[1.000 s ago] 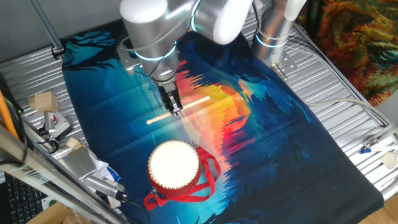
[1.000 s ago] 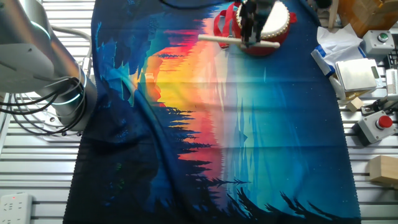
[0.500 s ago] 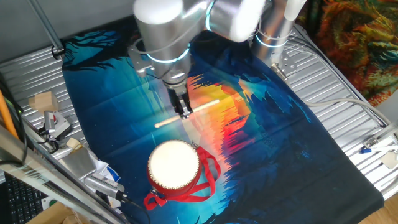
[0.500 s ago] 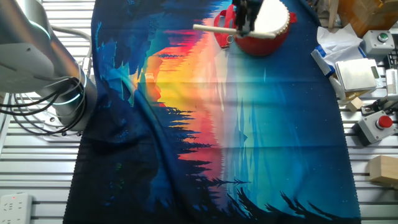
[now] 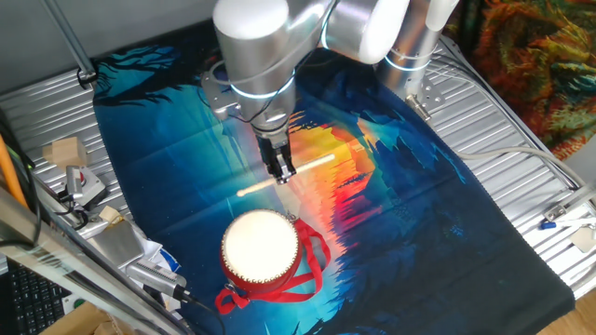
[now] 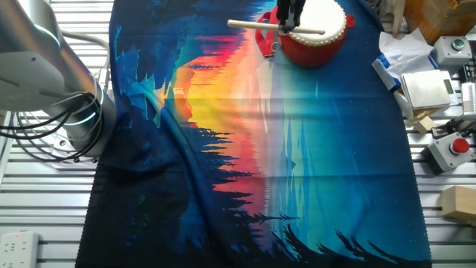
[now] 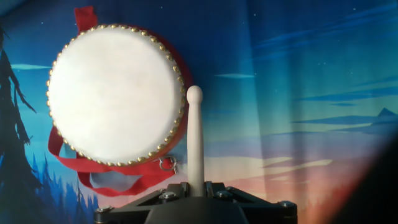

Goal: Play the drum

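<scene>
The drum [image 5: 262, 248] has a white round head, red sides and red ribbon straps, and stands on the printed cloth near the front. It also shows in the other fixed view [image 6: 316, 26] and in the hand view [image 7: 115, 93]. My gripper [image 5: 282, 173] is shut on a thin pale wooden stick [image 5: 286, 175] and holds it above the cloth, just behind the drum. In the hand view the stick [image 7: 195, 137] points up from the jaws, its rounded tip beside the drum's right rim, apart from the head. In the other fixed view the stick [image 6: 253, 26] lies level in front of the drum.
A blue and orange landscape cloth [image 5: 391, 195] covers the table. Wooden blocks [image 5: 65, 152], tools and metal parts lie along the left edge. A red button box [image 6: 451, 149] and white clutter [image 6: 424, 82] sit beside the cloth. The arm's base [image 6: 59, 89] stands by the cloth.
My gripper has carried the stick to the right and slightly toward the drum, above the cloth. The drum has not moved.
</scene>
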Available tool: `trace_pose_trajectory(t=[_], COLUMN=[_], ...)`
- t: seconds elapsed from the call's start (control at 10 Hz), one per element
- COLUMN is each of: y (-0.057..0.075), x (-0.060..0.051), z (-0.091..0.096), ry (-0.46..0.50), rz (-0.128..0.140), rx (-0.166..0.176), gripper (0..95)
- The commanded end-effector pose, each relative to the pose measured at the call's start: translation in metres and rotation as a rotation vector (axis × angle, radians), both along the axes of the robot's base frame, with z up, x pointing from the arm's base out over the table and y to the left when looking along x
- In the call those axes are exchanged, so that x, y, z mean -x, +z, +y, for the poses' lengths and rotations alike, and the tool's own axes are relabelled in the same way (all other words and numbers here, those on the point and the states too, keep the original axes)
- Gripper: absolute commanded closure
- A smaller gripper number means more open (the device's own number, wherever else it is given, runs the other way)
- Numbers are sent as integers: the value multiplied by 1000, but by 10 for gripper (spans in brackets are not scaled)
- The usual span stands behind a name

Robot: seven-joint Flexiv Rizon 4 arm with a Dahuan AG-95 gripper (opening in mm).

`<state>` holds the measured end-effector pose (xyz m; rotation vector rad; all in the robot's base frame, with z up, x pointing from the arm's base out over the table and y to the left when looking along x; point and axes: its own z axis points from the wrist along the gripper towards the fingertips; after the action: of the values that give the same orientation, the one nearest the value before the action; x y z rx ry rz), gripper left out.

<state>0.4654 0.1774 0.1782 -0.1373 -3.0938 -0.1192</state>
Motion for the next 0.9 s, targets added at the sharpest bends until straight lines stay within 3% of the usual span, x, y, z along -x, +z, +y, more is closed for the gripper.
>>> trace_pose_trajectory(t=[0.1,0.3,0.4,0.6,0.7,0.9], y=[-6,-21,-27,-36,-45,-48], x=[-6,-9,-12,-22,-31,-32], z=[-20,-56,-67,-84,-104,-117], ry=[56,135,154,173,209,229], rz=[-3,-40,-40,-32,-35,-38], rx=[34,93,102,107,98,88], gripper=[950,950,950,950,950,950])
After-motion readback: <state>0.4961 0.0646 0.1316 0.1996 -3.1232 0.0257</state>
